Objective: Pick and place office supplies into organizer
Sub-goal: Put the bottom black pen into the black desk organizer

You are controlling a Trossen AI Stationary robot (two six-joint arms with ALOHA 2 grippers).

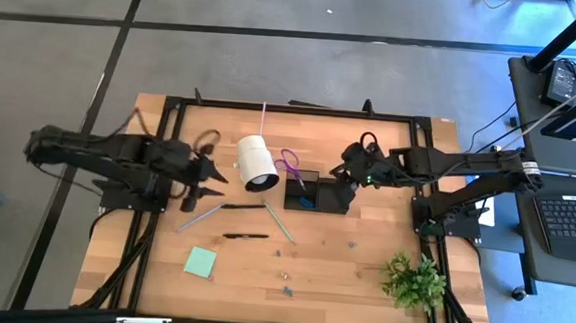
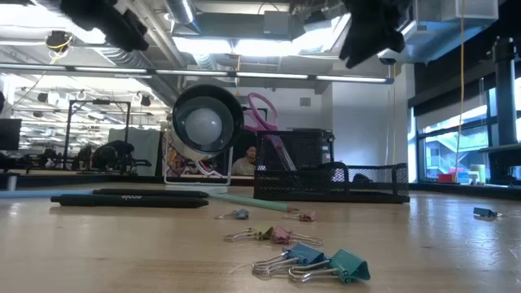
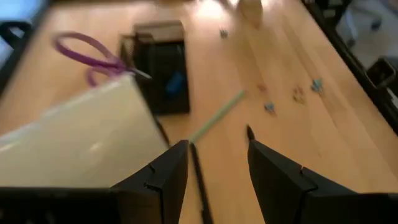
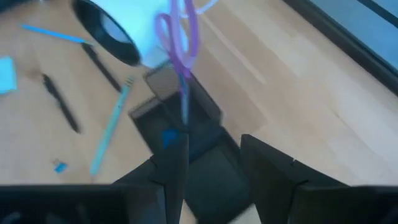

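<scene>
The black mesh organizer (image 1: 318, 192) (image 2: 330, 172) stands mid-table. The purple-handled scissors (image 1: 290, 164) (image 4: 180, 37) stick blades-down into its tall compartment, handles up (image 2: 259, 110). A blue bit (image 4: 168, 138) lies inside. On the wood lie two dark pens (image 1: 245, 207) (image 1: 245, 236), a light blue pencil (image 1: 201, 216), a green pencil (image 1: 280, 222), a mint sticky pad (image 1: 200, 262) and small clips (image 2: 313, 262). My right gripper (image 1: 344, 190) (image 4: 214, 168) hovers open above the organizer's right part. My left gripper (image 1: 207, 182) (image 3: 214, 165) is open beside the white cylinder, above the pens.
A white cylinder roll (image 1: 255, 163) (image 2: 203, 122) is raised above the table just left of the organizer, close to my left gripper. A green plant (image 1: 416, 280) sits at the near right corner. Black frame rails (image 1: 291, 109) run along the table's edges.
</scene>
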